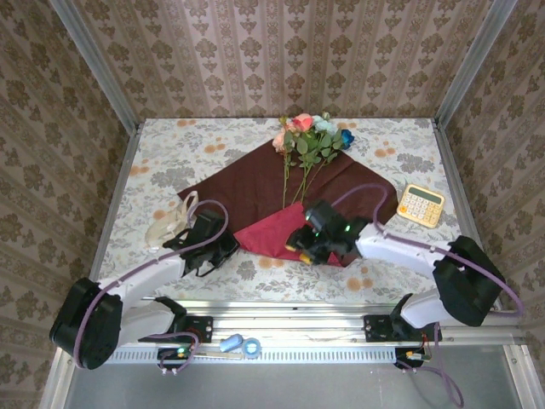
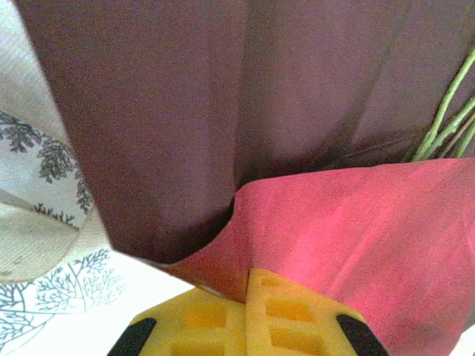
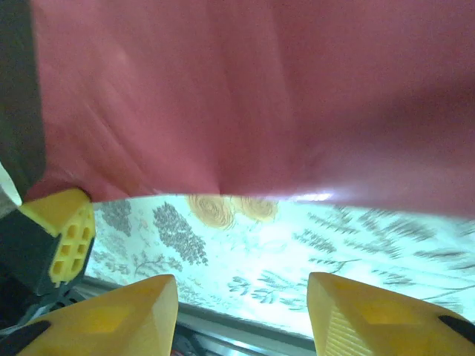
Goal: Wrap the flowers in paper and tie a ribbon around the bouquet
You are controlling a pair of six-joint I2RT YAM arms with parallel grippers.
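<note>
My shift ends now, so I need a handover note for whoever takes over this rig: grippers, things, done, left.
Left gripper: shut, apparently on the near folded edge of the paper.
Right gripper: open, facing the lifted red flap.
Flowers: lying on the paper, blooms at the far corner, stems toward the near edge.
Ribbon: loose on the table, left of the paper.
Done: flowers laid, near corner folded up.
Left: finish wrapping, tie the ribbon.
</note>
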